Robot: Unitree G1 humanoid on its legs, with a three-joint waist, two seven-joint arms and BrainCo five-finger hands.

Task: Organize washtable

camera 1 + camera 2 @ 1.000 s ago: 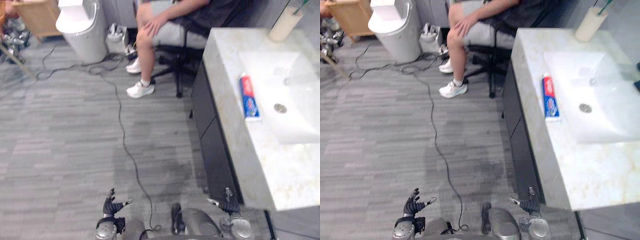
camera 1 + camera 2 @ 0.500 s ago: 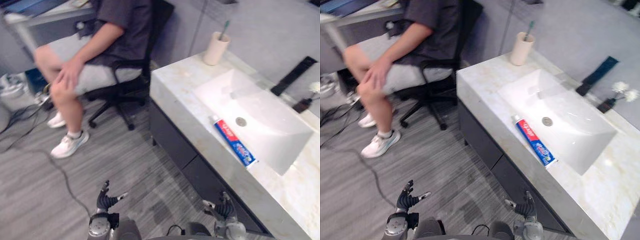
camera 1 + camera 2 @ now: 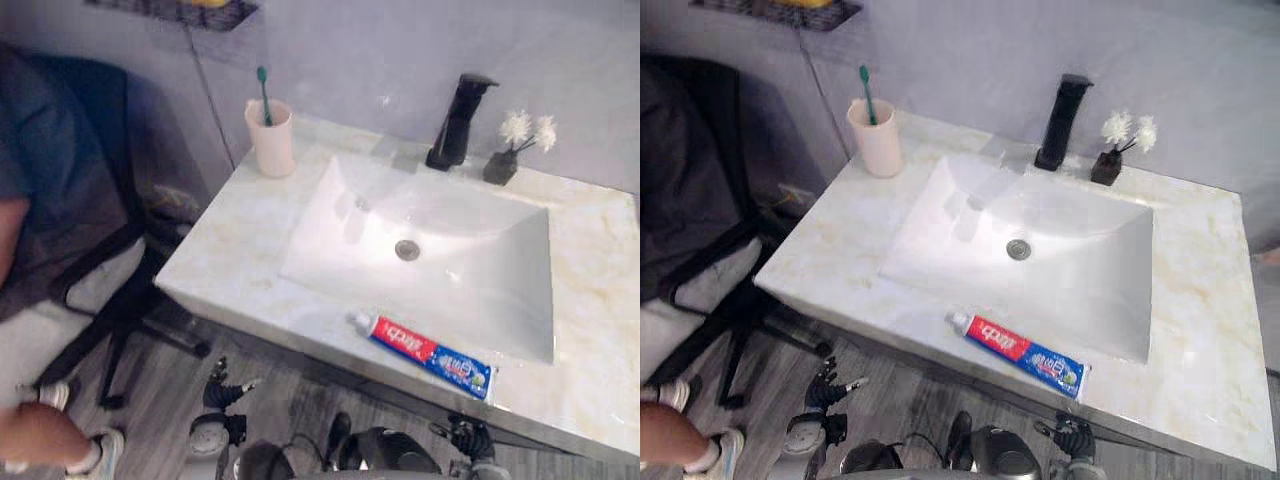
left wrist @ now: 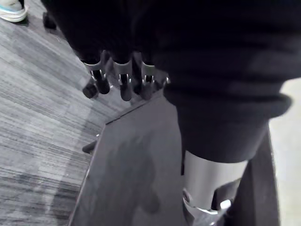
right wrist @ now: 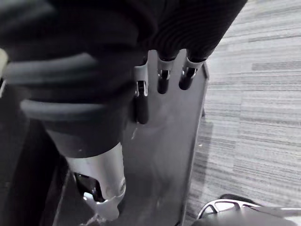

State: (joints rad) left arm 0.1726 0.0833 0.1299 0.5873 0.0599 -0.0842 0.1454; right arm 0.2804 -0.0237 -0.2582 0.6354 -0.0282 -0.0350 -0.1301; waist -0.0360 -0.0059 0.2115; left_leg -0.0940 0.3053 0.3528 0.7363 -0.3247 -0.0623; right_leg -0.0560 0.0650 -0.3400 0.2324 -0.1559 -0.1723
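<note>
— Since the earlier frame, what has been moved?
— Only the camera has been swung round; the pale marble surface [image 3: 225,255] is still seen at a slant. The red, white and blue toothpaste tube [image 3: 425,354] is unchanged in place: it is laid flat along the front edge, just beside the front rim of the white rectangular basin [image 3: 480,280].
— What else is carried?
— A pale pink cup [image 3: 273,145] with a green toothbrush [image 3: 263,88] stood in it is set near the back left corner. A black tap [image 3: 457,120] is mounted at the back edge behind the basin, with a small dark vase of white flowers [image 3: 503,160] just beside it.
— How are the hands held?
— The left hand [image 3: 218,393] and the right hand [image 3: 1072,437] are seen low, below the front edge, well apart from the tube. The fingers [image 4: 124,87] of both are left loosely spread; nothing is gripped.
</note>
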